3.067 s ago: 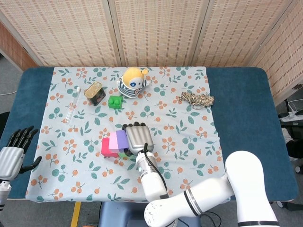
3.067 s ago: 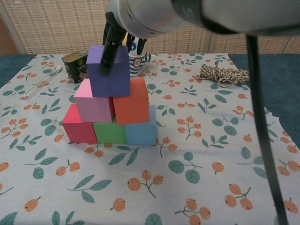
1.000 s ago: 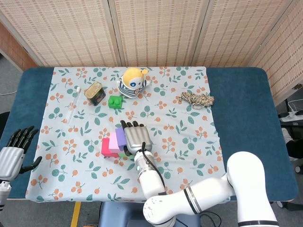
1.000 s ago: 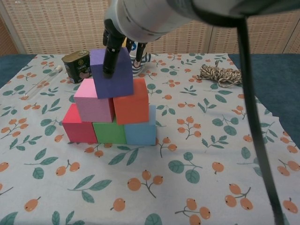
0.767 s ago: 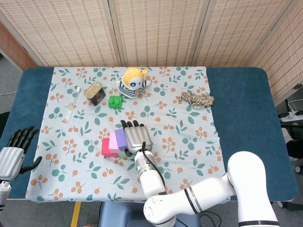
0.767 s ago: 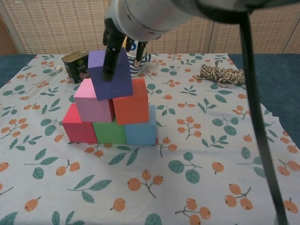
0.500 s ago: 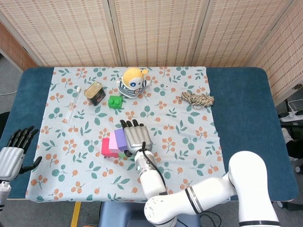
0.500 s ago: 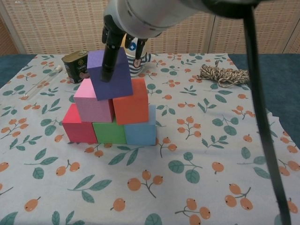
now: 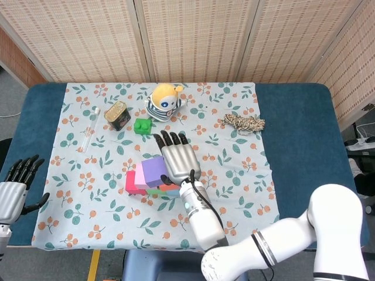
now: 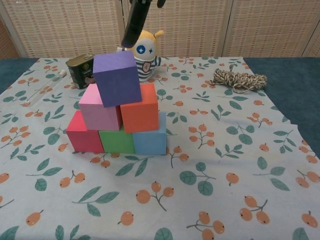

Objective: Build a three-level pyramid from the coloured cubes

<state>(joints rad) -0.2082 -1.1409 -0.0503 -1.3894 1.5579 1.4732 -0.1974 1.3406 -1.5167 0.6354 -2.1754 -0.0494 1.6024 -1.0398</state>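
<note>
In the chest view the pyramid stands on the flowered cloth. A red cube [image 10: 81, 134], a green cube [image 10: 116, 141] and a blue cube [image 10: 151, 139] form the bottom row. A pink cube [image 10: 99, 109] and an orange cube [image 10: 142, 108] sit on them. The purple cube [image 10: 117, 78] rests on top, slightly tilted and turned. My right hand [image 9: 179, 160] hovers above the stack with fingers spread and holds nothing; only its fingertips [image 10: 135, 20] show in the chest view, above the purple cube. My left hand [image 9: 14, 188] is open beside the table's left edge.
Behind the pyramid stand a tin can [image 10: 80, 70], a striped plush toy [image 10: 145, 54] and a green toy brick [image 9: 141, 126]. A coil of rope [image 10: 239, 79] lies at the back right. A clear tube [image 9: 89, 130] lies at the cloth's left.
My right hand has let go of the purple cube and risen up and away to the right. The purple cube stays on top of the pink and orange cubes.
</note>
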